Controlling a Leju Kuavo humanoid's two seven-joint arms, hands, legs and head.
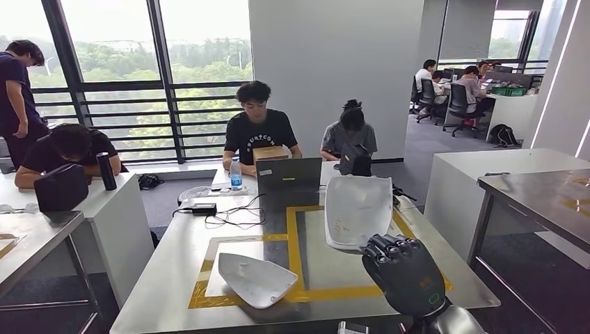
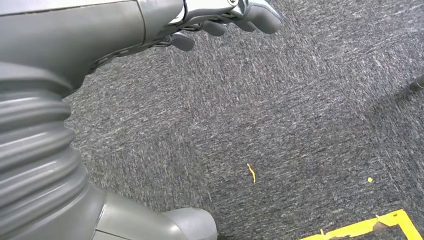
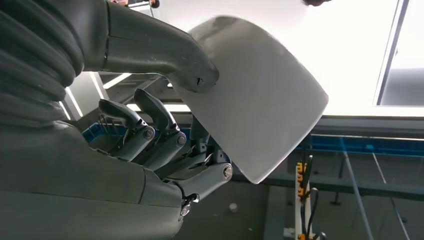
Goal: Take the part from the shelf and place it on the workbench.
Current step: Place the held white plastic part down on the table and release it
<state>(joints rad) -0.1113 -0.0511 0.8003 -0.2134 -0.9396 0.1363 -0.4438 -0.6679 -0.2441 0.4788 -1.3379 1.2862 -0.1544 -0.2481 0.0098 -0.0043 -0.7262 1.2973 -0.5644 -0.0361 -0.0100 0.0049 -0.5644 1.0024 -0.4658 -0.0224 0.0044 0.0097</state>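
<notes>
My right hand (image 1: 405, 273) grips a white curved shell part (image 1: 357, 209) by its near edge, holding it up over the right yellow-taped square (image 1: 295, 245) of the workbench (image 1: 174, 275). In the right wrist view the thumb (image 3: 165, 50) presses on one face of the part (image 3: 260, 110), and the dark fingers (image 3: 150, 130) curl behind it. A second white shell part (image 1: 254, 279) lies in the left taped square. My left hand (image 2: 220, 20) hangs over grey carpet with nothing in it, fingers and thumb apart.
At the workbench's far end stand a laptop (image 1: 289, 175), a water bottle (image 1: 236, 175) and loose cables (image 1: 229, 212), with two people seated behind. A metal table (image 1: 549, 202) is at the right. A white desk (image 1: 118, 202) with more people is at the left.
</notes>
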